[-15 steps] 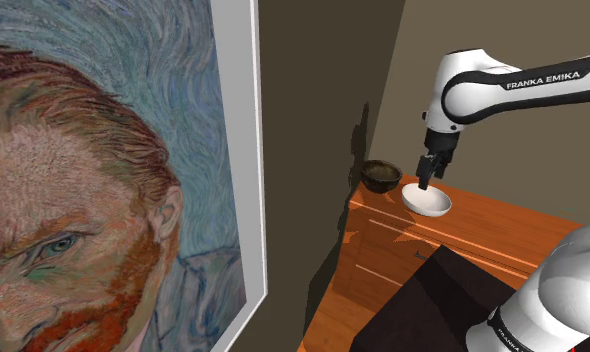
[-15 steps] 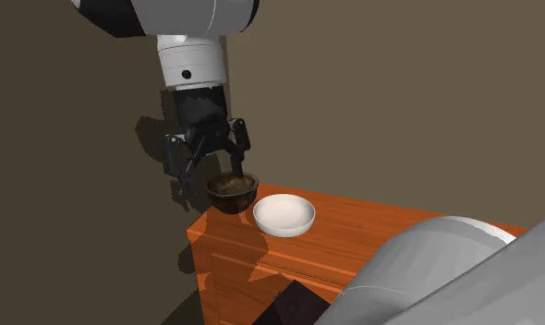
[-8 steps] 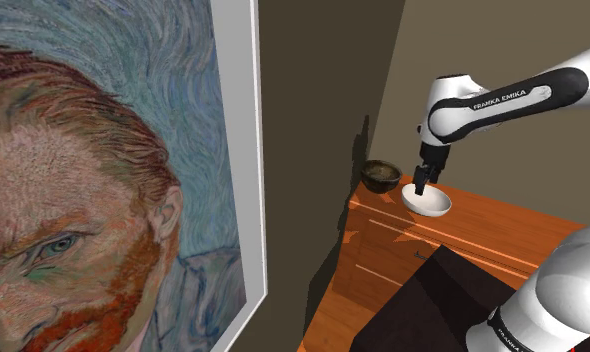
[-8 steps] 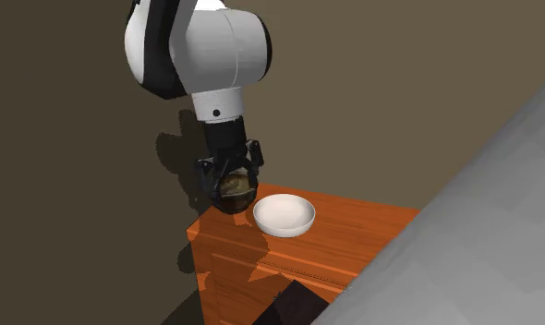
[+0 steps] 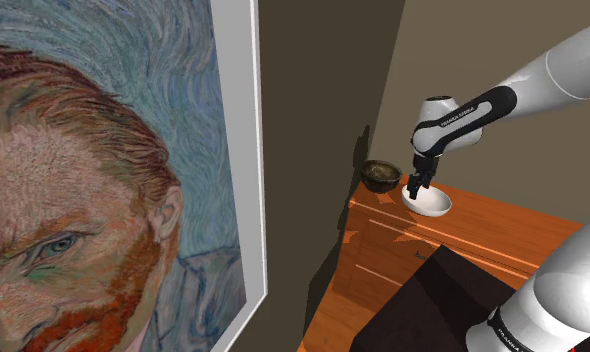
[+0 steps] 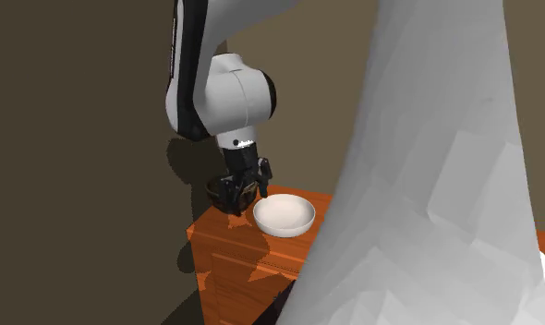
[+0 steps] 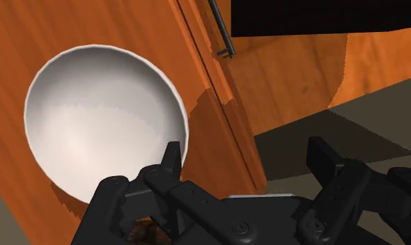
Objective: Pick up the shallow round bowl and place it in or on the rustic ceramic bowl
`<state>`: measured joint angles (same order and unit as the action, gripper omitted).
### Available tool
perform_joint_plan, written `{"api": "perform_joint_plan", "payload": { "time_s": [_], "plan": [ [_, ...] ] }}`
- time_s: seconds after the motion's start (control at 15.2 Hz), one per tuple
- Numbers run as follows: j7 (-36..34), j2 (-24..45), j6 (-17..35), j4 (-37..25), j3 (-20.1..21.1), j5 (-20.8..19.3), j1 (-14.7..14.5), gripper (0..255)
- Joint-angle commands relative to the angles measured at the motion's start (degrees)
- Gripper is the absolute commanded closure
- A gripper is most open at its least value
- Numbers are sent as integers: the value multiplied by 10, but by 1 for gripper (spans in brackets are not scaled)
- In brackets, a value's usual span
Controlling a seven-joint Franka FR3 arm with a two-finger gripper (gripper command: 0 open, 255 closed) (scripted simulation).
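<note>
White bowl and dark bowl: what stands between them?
The open gripper, by the white bowl's rim, partly hiding the dark bowl; the second exterior view shows it.

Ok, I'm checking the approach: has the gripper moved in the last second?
Yes. In the shoulder view the gripper has come down toward the dresser top, now at the rim of the white bowl.

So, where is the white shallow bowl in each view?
Shoulder view: the white bowl is right of the centre, on the orange dresser, below the gripper.
Second exterior view: the white bowl is near the middle, beside the gripper.
Wrist view: the white bowl lies close beside one finger.
Shared landmark: the orange dresser.
</note>
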<state>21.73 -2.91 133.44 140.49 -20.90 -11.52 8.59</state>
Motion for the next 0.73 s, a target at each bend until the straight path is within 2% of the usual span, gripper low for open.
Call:
{"api": "perform_joint_plan", "payload": {
  "time_s": [0.0, 0.26, 0.66],
  "plan": [
    [22, 45, 36, -13, -10, 8, 7, 0],
    [67, 135, 85, -59, -15, 40, 26, 0],
    [79, 177, 131, -54, -9, 56, 36, 0]
  ]
}}
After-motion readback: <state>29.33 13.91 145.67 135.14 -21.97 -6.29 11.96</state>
